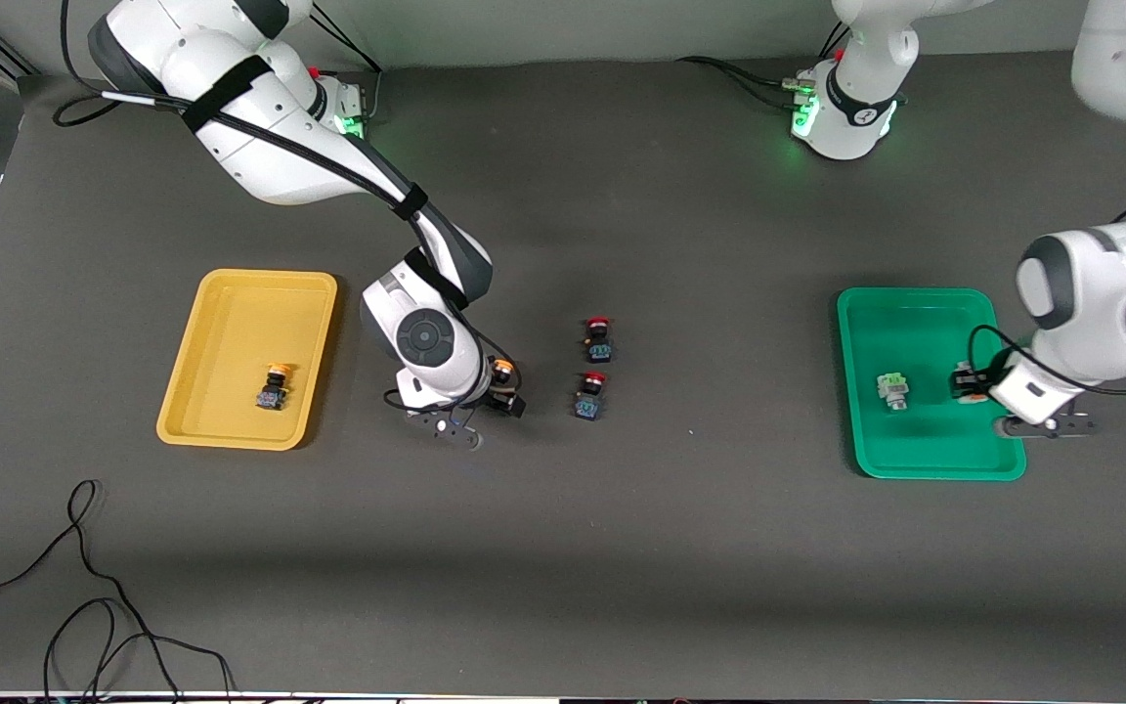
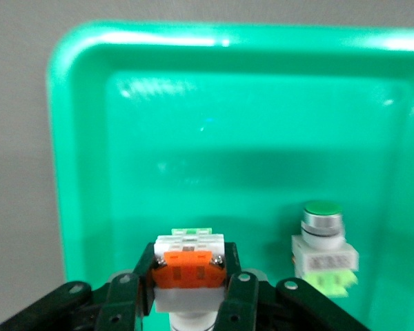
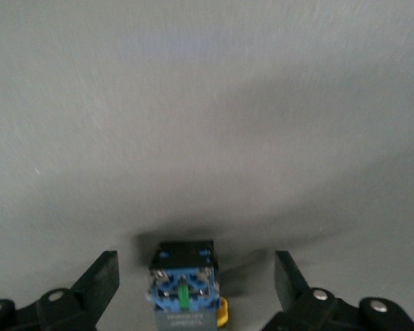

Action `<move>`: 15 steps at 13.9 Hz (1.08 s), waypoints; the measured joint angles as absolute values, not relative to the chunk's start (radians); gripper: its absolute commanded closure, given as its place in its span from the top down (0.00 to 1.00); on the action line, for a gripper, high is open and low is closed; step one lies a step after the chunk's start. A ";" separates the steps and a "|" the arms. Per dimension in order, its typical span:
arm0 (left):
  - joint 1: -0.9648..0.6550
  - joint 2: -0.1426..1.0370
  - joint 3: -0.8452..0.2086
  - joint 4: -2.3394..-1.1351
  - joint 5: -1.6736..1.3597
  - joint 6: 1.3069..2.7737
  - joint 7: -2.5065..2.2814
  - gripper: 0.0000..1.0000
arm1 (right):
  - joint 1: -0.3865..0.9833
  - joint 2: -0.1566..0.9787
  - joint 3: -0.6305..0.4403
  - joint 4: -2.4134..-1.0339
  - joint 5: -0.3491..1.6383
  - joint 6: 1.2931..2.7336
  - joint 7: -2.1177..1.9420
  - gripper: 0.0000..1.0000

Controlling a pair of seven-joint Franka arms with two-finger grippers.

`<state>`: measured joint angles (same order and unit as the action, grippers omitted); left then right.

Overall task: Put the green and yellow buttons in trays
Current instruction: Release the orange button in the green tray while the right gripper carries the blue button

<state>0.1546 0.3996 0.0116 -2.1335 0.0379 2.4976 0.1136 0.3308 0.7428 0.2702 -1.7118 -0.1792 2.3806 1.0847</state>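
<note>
Two tools are working low over the bench (image 1: 563,548). Nearest the front camera, the right tool (image 3: 193,289) is standing spread wide around a yellow-capped button (image 3: 183,289), which is lying between its fingers (image 3: 100,279), seemingly untouched. Beside it, toward the left arm's end, two red-capped buttons (image 1: 589,396) are sitting on the bench. The left tool (image 2: 190,286) is hovering over the green tray (image 1: 915,460), clamped on a white button (image 2: 188,265) with an orange block. A green-capped button (image 2: 323,248) is resting in that tray just beside it. Another yellow button (image 1: 275,386) is lying in the yellow tray (image 1: 231,293).
</note>
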 measured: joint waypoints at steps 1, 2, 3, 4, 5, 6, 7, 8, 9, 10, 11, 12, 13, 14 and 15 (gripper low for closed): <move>0.157 0.422 0.011 -2.161 0.038 2.552 0.115 0.18 | 0.332 0.743 0.276 -1.722 -0.180 2.381 1.085 0.55; 0.158 0.437 0.011 -2.172 0.038 2.574 0.118 0.20 | 0.333 0.743 0.280 -1.729 -0.180 2.383 1.084 0.02; 0.160 0.440 0.010 -2.171 0.038 2.575 0.119 0.21 | 0.333 0.743 0.282 -1.731 -0.180 2.386 1.084 0.00; 0.160 0.436 0.009 -2.167 0.038 2.567 0.120 0.30 | 0.333 0.739 0.283 -1.730 -0.180 2.389 1.084 0.00; 0.160 0.430 0.008 -2.158 0.038 2.547 0.121 0.71 | 0.333 0.735 0.282 -1.729 -0.180 2.389 1.084 0.00; 0.160 0.422 0.007 -2.147 0.038 2.523 0.122 1.00 | 0.332 0.734 0.282 -1.728 -0.180 2.391 1.084 0.00; 0.160 0.416 0.007 -2.136 0.039 2.506 0.133 1.00 | 0.330 0.733 0.282 -1.725 -0.181 2.395 1.083 0.00; 0.160 0.412 0.007 -2.129 0.039 2.501 0.149 1.00 | 0.327 0.730 0.282 -1.722 -0.182 2.397 1.076 0.00; 0.162 0.409 0.007 -2.123 0.039 2.498 0.161 1.00 | 0.324 0.720 0.281 -1.716 -0.182 2.397 1.067 0.00; 0.164 0.404 0.007 -2.117 0.039 2.491 0.166 1.00 | 0.317 0.701 0.278 -1.712 -0.182 2.392 1.059 0.00; 0.166 0.397 0.007 -2.103 0.039 2.463 0.171 1.00 | 0.303 0.668 0.277 -1.710 -0.182 2.362 1.042 0.00; 0.168 0.389 0.007 -2.078 0.039 2.412 0.175 1.00 | 0.285 0.628 0.277 -1.708 -0.182 2.303 1.014 0.00; 0.168 0.379 0.007 -2.039 0.039 2.338 0.177 1.00 | 0.266 0.583 0.277 -1.706 -0.178 2.239 0.983 0.00; 0.168 0.366 0.006 -1.992 0.039 2.254 0.178 1.00 | 0.244 0.533 0.277 -1.705 -0.166 2.177 0.953 0.00; 0.168 0.350 0.005 -1.942 0.039 2.174 0.179 1.00 | 0.219 0.481 0.276 -1.704 -0.141 2.113 0.909 0.00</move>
<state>0.1682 0.3501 0.0052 -1.9418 0.0393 2.1741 0.1791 0.2193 0.4806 0.2762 -1.7040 -0.1411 2.1128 0.9089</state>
